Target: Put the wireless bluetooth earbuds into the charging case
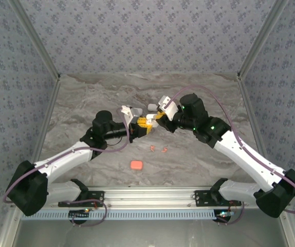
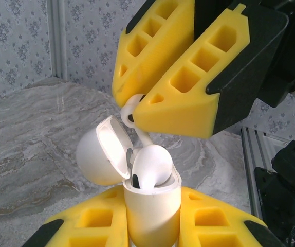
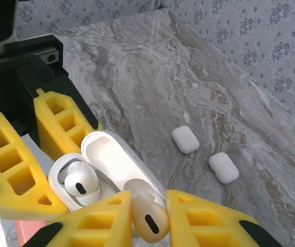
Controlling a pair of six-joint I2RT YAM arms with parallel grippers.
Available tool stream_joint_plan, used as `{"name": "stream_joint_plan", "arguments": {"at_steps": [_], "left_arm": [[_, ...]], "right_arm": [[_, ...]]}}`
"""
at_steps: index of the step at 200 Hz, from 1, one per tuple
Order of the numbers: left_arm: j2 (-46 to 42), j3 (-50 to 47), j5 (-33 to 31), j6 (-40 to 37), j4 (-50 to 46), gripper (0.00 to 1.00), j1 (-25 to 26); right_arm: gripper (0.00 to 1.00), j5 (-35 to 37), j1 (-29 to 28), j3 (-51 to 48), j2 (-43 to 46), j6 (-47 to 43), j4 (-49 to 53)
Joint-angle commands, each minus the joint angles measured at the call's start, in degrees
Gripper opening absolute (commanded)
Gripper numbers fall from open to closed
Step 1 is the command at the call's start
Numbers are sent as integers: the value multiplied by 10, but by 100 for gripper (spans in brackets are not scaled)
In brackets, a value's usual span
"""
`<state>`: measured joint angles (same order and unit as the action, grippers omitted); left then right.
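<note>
L pincer clenched on open case, R pincer on earbud, over marble table, floral-papered walls.

grey marbled table: orange-red case near front, two orange-red earbuds just behind, two closed white cases

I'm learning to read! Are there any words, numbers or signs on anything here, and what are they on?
No writing anywhere. The open white case, the seated earbud, the pinched earbud, the yellow fingers and the closed cases are plain.
</note>
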<state>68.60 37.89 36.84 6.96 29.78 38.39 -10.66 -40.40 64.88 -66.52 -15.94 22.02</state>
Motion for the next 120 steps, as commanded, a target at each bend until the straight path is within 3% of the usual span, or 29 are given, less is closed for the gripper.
{"name": "stream_joint_plan", "arguments": {"at_steps": [1,75,120], "left_arm": [[-3,22,14,-2,9,0,4],[-4,21,4,0,18,0,4],[-4,17,3,6,32,0,5]], "right_arm": [[23,7,-5,19,-3,-17,9],[26,-23,-12,24,-9,-11,43],[41,-60,-6,59,-13,18,59]]}}
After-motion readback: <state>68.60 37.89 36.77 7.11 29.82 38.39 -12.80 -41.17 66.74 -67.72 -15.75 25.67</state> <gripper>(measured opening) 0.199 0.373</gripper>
